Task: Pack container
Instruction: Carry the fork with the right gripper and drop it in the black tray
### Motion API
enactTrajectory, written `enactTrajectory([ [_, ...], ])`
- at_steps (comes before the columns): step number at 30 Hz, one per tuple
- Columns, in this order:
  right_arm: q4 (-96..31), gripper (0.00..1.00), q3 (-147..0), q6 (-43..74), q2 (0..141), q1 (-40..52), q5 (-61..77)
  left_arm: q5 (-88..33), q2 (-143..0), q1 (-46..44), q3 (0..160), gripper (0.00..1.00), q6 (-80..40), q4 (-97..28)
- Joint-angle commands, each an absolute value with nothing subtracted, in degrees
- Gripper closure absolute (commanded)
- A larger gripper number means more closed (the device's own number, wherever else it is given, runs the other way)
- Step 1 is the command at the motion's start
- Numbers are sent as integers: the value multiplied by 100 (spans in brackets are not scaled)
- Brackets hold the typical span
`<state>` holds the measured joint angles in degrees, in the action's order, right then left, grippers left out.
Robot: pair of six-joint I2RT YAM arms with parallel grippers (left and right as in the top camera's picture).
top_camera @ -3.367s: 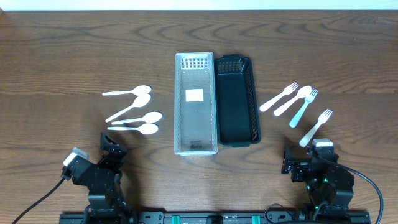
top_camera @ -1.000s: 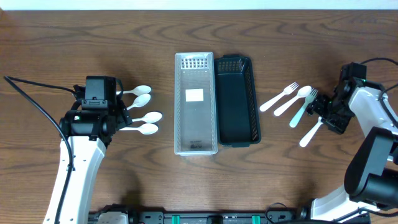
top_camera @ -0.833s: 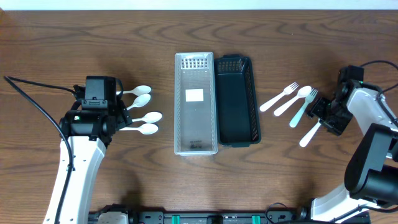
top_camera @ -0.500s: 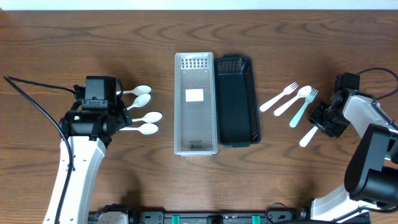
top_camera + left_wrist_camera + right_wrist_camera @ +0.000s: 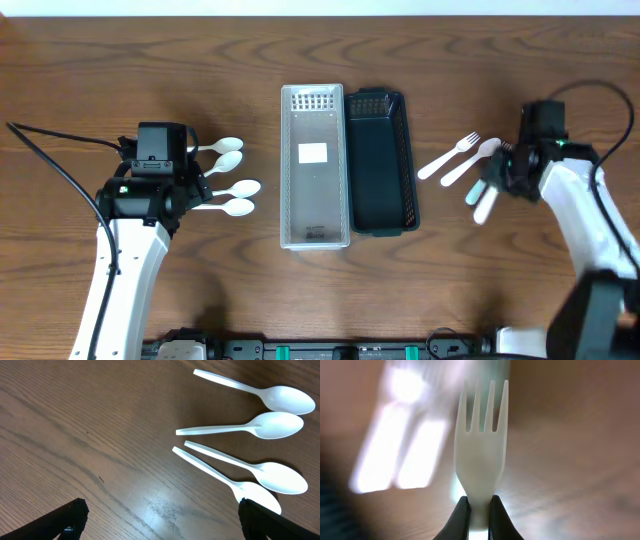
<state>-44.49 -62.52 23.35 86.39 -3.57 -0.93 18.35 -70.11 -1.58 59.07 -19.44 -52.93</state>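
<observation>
One fork gripped.
My right gripper pinched it; left gripper gaped above spoons; tray and basket held no cutlery.

Dark brown wood-grain tabletop fills nearly the whole overhead view; grain runs left-right, w/ wavy figure toward far side. Thin white strip along far edge, can't tell if wall or floor. Lighting even, soft shadows. Left wrist view: pale sheen on wood, fine scratches. Right wrist view: bkgd blurred.

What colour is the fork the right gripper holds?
White plastic fork; best seen in right wrist view.
</observation>
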Motion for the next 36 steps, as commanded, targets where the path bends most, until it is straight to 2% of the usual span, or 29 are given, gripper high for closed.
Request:
enactTrajectory([
  [1, -4399, 99, -6772, 2112, 7957, 311, 268, 1865, -7037, -130, 5992, 2, -1909, -5308],
  [7, -3813, 99, -6807, 2233, 7964, 1579, 755, 1865, -7037, -130, 5992, 2, -1909, -5308],
  [12, -3651, 99, -6803, 2550, 8683, 2351, 266, 1865, -7037, -130, 5992, 2, -1909, -5308],
  [16, -3463, 99, -6803, 2655, 9513, 2628, -84, 1865, -7037, -130, 5992, 2, -1909, -5308],
  [17, -3413, 88, -6807, 2652, 9657, 2648, -84, 1865, -7037, -130, 5992, 2, -1909, -5308],
  [18, -3404, 73, -6829, 2655, 9758, 2655, -36, 1865, -7037, -130, 5992, 2, -1909, -5308],
  [19, -3424, 63, -6864, 2650, 9780, 2644, 58, 1865, -7037, -130, 5992, 2, -1909, -5308],
  [23, -3743, 42, -7271, 2434, 9553, 2475, 137, 1865, -7037, -130, 5992, 2, -1909, -5308],
  [25, -3940, 36, -7485, 2370, 9312, 2268, -167, 1865, -7037, -130, 5992, 2, -1909, -5308],
  [28, -4088, 31, -7533, 2377, 9021, 1900, -775, 1865, -7037, -130, 5992, 2, -1909, -5308],
  [30, -4272, 31, -7533, 2390, 8949, 1533, -1070, 1865, -7037, -130, 5992, 2, -1909, -5308],
  [36, -4847, 40, -7358, 2703, 9290, 248, -1177, 1865, -7037, -130, 5992, 2, -1909, -5308],
])
